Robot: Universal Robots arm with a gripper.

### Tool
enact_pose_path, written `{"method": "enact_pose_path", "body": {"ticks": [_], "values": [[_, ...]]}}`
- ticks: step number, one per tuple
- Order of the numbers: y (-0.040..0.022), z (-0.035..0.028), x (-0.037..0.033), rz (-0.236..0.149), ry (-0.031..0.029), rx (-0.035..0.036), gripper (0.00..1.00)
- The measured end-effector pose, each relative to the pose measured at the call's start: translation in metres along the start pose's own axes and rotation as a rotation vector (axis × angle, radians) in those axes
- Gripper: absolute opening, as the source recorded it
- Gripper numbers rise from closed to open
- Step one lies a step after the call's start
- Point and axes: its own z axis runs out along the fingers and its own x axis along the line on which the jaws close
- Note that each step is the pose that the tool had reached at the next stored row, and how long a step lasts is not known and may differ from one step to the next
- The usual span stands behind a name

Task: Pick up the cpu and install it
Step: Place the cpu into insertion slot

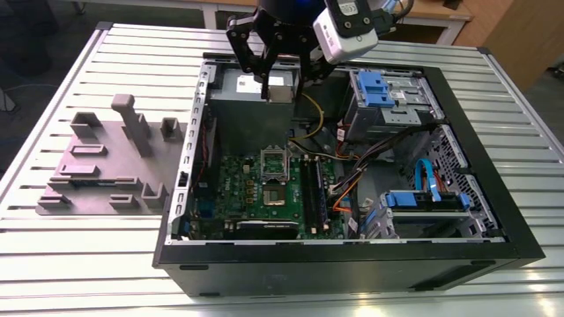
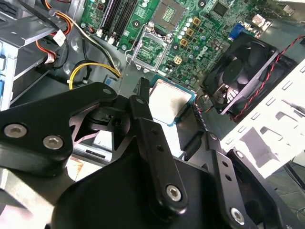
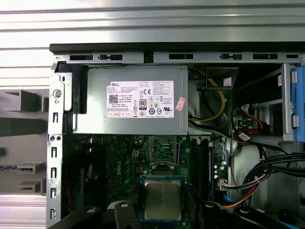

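A slatted table [image 1: 79, 264] of light metal is seen, and two things are laid directly on it. An open black computer case [image 1: 352, 267] is set beneath the fingers [image 1: 263, 66], its open side turned up. A grey fixture tray [image 1: 92, 175] with upright posts is laid flat on the slats just beside the case, well apart from the fingers, toward the exterior view's left.
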Motion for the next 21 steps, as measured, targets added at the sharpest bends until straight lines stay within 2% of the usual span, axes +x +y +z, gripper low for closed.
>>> {"method": "enact_pose_path", "body": {"ticks": [8, 11, 15, 21], "values": [[0.0001, 0.0010, 0.0007, 0.000, -0.0001, -0.0001, 0.47], [-0.0006, 0.0045, 0.0010, 0.000, 0.0000, 0.0009, 0.47], [-0.0088, 0.0106, 0.0006, 0.000, 0.0001, 0.0014, 0.47], [-0.0259, 0.0207, -0.0003, 0.001, -0.0015, 0.0012, 0.47]]}}
